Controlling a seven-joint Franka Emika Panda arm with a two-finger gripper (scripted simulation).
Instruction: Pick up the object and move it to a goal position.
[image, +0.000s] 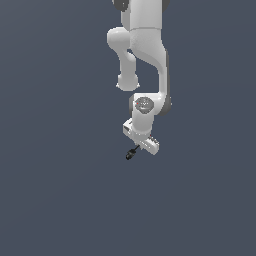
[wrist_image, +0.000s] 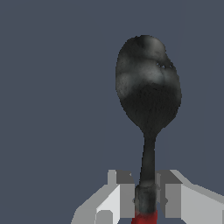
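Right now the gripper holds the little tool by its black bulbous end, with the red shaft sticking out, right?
Not quite. The gripper holds the tool by its shaft, near the red part; the black bulbous end sticks out free. The wrist view shows it.

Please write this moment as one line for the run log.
phase: carrying | gripper: shut on spoon-like tool at its neck | black bowl end sticks out past fingers | goal: not visible

We find no readable text, labels, brands, numbers or signs anywhere in either view.
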